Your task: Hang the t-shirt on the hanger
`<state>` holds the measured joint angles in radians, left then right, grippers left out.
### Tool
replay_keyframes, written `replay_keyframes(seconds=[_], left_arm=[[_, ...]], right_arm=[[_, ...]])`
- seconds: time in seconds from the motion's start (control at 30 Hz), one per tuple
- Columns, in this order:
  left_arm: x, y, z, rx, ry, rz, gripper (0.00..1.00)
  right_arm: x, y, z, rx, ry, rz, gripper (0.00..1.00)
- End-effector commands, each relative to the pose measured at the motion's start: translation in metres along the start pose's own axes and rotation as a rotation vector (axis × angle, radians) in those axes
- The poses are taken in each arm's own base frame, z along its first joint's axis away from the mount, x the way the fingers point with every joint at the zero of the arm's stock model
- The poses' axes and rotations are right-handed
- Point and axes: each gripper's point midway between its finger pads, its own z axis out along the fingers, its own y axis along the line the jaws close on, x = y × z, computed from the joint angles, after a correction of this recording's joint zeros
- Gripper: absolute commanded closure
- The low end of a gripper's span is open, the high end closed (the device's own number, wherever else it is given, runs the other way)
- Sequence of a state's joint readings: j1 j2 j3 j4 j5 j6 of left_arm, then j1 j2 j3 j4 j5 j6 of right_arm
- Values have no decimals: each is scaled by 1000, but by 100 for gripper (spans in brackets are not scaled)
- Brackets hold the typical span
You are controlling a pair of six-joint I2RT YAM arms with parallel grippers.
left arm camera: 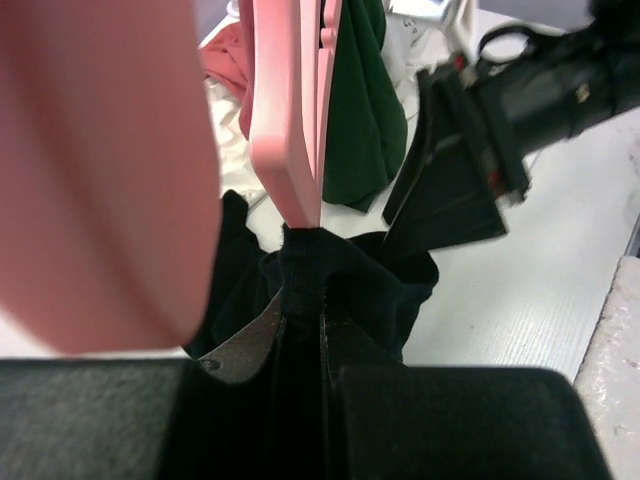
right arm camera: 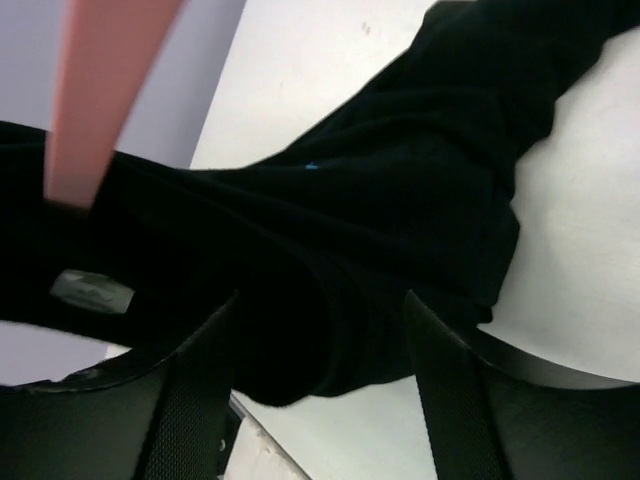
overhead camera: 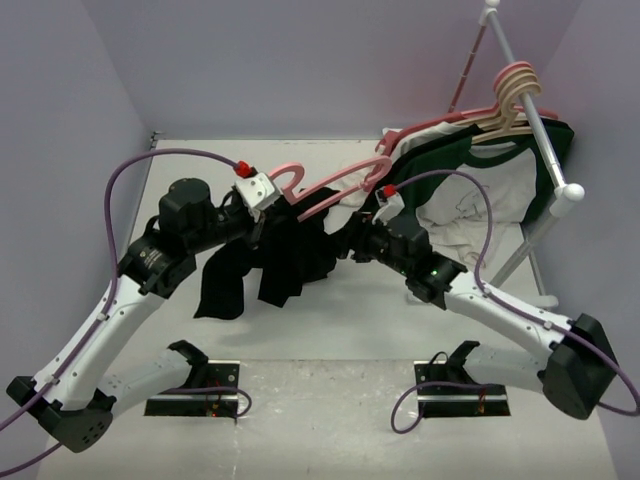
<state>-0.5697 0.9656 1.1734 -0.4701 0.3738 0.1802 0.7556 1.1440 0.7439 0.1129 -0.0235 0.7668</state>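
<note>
The black t-shirt (overhead camera: 272, 258) hangs bunched in mid-air above the table between both arms. The pink hanger (overhead camera: 335, 180) lies slanted above it, hook to the left, and one arm of it goes into the cloth. My left gripper (overhead camera: 266, 212) is shut on a ribbed edge of the t-shirt (left arm camera: 312, 262), right under the hanger (left arm camera: 290, 120). My right gripper (overhead camera: 352, 238) is open at the shirt's right side. In the right wrist view its fingers (right arm camera: 200, 390) stand wide apart with a fold of the t-shirt (right arm camera: 330, 300) sagging between them, and the hanger (right arm camera: 100, 90) shows at the upper left.
A white clothes rack (overhead camera: 545, 140) stands at the back right with cream hangers (overhead camera: 512, 95), a dark green shirt with a white front (overhead camera: 480, 190) and a pink garment (overhead camera: 430, 128). Walls close in on the left and at the back.
</note>
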Motion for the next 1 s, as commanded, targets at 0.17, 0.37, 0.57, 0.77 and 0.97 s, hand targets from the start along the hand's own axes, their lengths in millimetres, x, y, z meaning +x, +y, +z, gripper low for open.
replay_keyframes(seconds=[0.17,0.37,0.57,0.77,0.97], left_arm=[[-34,9,-8,-66,-145,-17,100],[-38,8,-10,-69,-180,-47,100],[-45,-1,-24,-48,-201,-21,100],[-47,-13,-48,-34,-259,48,100],[-46,-25,-57,4,-290,75,100]], right_arm=[[15,15,24,-2,-37,121,52],[23,-6,18,64,-56,145,98],[-41,-20,-30,127,-207,64,100],[-123,-52,-82,237,-339,10,100],[-163,-50,-102,270,-374,-32,100]])
